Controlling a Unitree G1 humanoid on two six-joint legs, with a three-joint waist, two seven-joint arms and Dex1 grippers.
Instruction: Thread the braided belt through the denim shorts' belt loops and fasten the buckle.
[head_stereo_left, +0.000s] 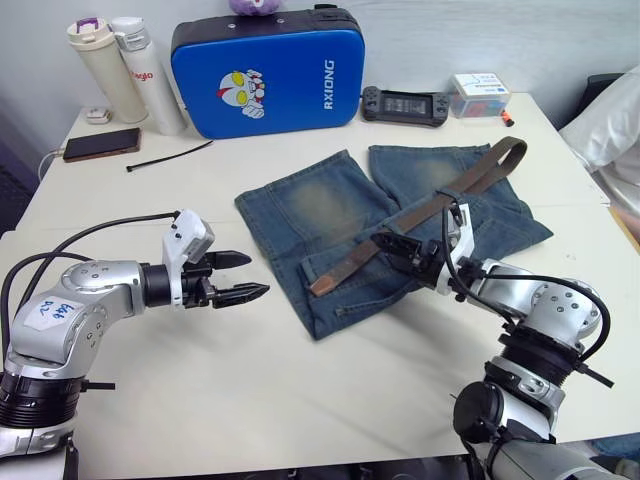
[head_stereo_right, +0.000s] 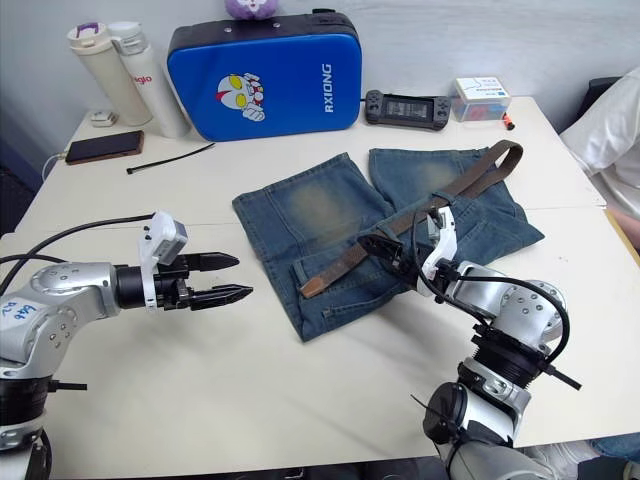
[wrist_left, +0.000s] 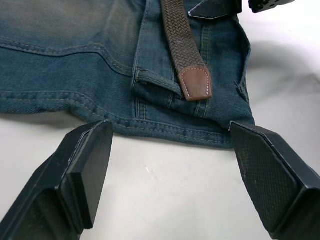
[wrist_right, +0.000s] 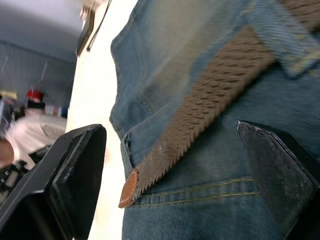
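Note:
The denim shorts (head_stereo_left: 330, 215) lie flat in the middle of the table. Across them runs the braided belt (head_stereo_left: 420, 212), slanting from the far right down to its brown leather tip (wrist_left: 195, 82). Midway it passes under one of the belt loops (head_stereo_left: 451, 191), and another loop (wrist_left: 156, 82) lies right beside the tip. The buckle is hidden. My left gripper (head_stereo_left: 258, 274) is open, hovering over bare table just left of the waistband corner. Low over the belt, a little right of its tip, is my right gripper (head_stereo_left: 395, 250), open with nothing between its fingers (wrist_right: 75, 175).
A blue padded case (head_stereo_left: 268, 75), two bottles (head_stereo_left: 120, 70), a phone (head_stereo_left: 100, 144), a thin black cable tie (head_stereo_left: 168, 156), a game controller (head_stereo_left: 405, 104) and a small box (head_stereo_left: 478, 95) line the table's back. A person's white sleeve (head_stereo_left: 610, 130) is at the right edge.

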